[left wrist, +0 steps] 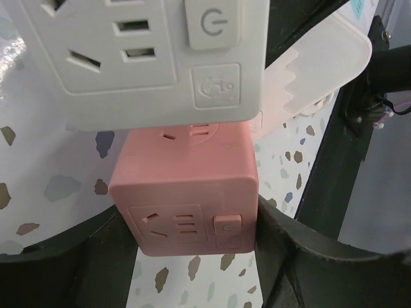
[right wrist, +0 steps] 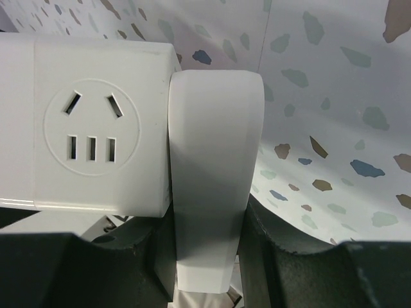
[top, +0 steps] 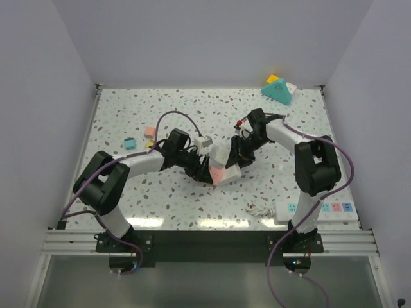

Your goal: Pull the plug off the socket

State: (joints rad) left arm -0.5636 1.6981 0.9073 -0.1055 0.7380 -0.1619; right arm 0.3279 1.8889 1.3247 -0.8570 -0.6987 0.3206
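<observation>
Mid-table, nose to nose: the left claw (top: 207, 167) and the right claw (top: 240, 156), both on one cluster of socket blocks.

Left claw about half closed around a pink socket cube (left wrist: 186, 192), a black finger (left wrist: 302, 256) pressed to each flank in the left wrist view. Touching the cube's upper edge: a white socket block (left wrist: 141, 58) with a round-marked power button.

Right claw narrowed on a white plug (right wrist: 215, 179), gripped near its lower end between dark fingers in the right wrist view. Plug upright against the right side of the white block, touching along the seam, not yet pulled free.

Open speckled table (top: 128, 109) on every side of the cluster, widest toward the far wall.

Off to the left, well apart from the claws: a small teal block (top: 130, 144) and a small pink block (top: 149, 131).

In the far right corner, hard by the wall: a teal wedge (top: 279, 91).

Along the near right edge, beside the right arm's base: a white power strip (top: 321, 210), with a loose coil of white cord (top: 257, 208) just to its left.

Pale walls close on three sides of the table.
</observation>
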